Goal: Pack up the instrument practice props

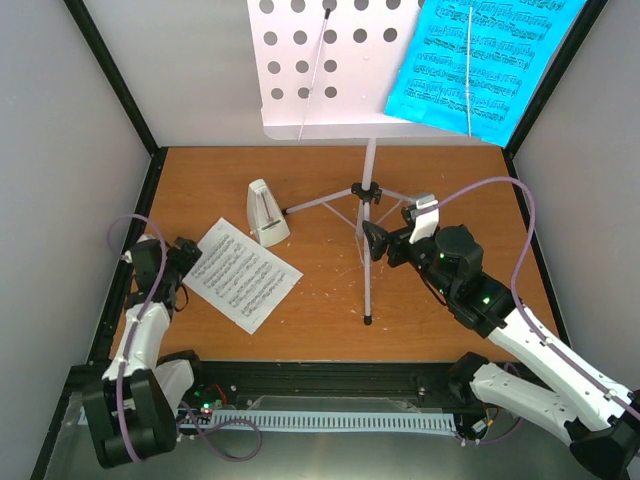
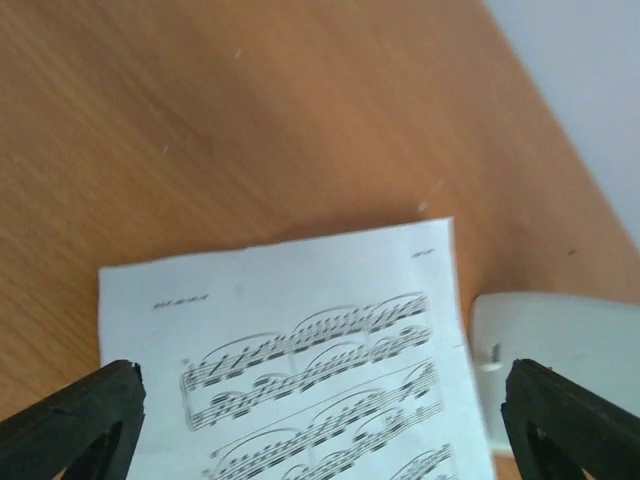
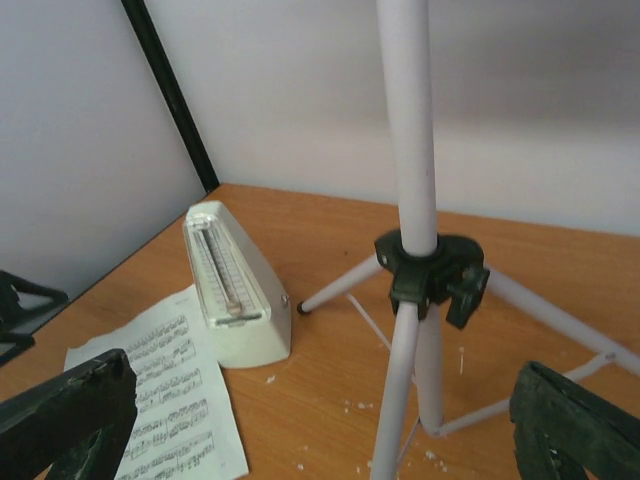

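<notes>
So the tall lilac tripod music stand (image 1: 368, 165) is standing near the middle of the orange-brown wooden bench (image 1: 470, 190), with its pale perforated tray (image 1: 300, 80) up top. A bright-blue sheet-music page (image 1: 480, 60) is resting on the right side of that tray and hanging a bit past its edge. The small white pyramid metronome (image 1: 266, 213) is sitting upright just left of the stand, right at the tip of one tripod leg; can't tell if they're touching. A white sheet-music page (image 1: 243, 275) is lying flat on the bench in front of the metronome, one corner right by its base.

The left gripper (image 1: 186, 256) is hovering at the left edge of that white page, fingers spread wide and pinching nothing. In its wrist view the page is showing between the two fingers, with the metronome's base peeking in on the right. The right gripper (image 1: 374, 241) is spread wide too, and empty. It's pointing at the stand's pole near the black collar (image 3: 432, 268) where the legs are joining, close to it but apart.
</notes>
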`<move>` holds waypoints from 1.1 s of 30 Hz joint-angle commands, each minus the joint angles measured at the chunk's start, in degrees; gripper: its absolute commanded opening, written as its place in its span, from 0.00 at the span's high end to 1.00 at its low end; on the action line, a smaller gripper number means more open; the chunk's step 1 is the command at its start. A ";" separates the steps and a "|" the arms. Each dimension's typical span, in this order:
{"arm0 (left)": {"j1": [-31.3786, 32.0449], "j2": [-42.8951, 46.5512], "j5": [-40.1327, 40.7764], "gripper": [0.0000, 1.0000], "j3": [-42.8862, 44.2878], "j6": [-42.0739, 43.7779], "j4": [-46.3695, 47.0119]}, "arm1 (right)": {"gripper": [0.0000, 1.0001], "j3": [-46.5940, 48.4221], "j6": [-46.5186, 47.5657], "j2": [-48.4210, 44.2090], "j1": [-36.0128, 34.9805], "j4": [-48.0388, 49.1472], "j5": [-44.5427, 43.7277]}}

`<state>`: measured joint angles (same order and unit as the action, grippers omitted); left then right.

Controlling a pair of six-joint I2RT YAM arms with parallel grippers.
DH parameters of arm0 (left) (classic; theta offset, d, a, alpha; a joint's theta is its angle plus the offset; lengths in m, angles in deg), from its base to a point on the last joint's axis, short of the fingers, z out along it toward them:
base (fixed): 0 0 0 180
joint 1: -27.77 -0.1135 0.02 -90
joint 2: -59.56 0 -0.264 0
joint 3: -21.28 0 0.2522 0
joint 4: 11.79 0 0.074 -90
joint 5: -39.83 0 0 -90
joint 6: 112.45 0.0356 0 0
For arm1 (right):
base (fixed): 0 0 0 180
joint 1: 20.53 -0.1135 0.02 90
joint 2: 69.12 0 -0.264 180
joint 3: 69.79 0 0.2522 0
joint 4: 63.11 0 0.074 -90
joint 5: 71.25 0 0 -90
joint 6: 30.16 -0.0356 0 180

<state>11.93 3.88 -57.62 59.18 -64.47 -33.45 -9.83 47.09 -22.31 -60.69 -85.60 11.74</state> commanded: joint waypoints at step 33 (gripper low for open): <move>9.10 -0.16 -31.53 0.05 17.32 22.53 16.91 | 0.34 1.28 3.29 37.19 20.48 61.14 34.31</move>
<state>20.94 3.07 -87.38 76.03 -44.32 -18.70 -12.19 46.48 13.62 -41.09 -30.48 42.63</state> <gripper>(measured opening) 0.956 0.711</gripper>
